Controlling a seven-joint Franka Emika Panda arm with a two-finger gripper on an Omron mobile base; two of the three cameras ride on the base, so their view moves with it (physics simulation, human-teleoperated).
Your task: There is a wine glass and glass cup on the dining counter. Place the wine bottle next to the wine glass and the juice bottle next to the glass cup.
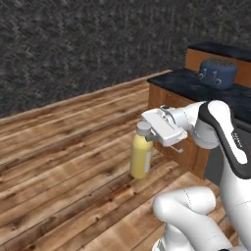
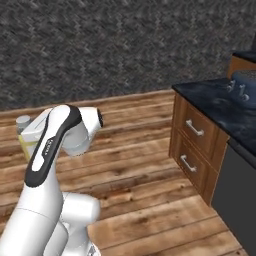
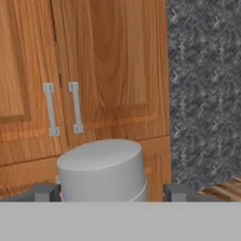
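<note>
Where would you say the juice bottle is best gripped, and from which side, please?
Probably around the shoulder just under its white cap, coming in level from the side. The juice bottle stands upright with a round body that narrows there, and the gripper already has its fingers on either side of that spot.

A white cap [image 3: 101,169] sits between the two dark fingertips [image 3: 43,193]. Behind stand wooden cabinet doors [image 3: 94,66] with two metal handles [image 3: 75,107], beside a grey wall [image 3: 204,89].
</note>
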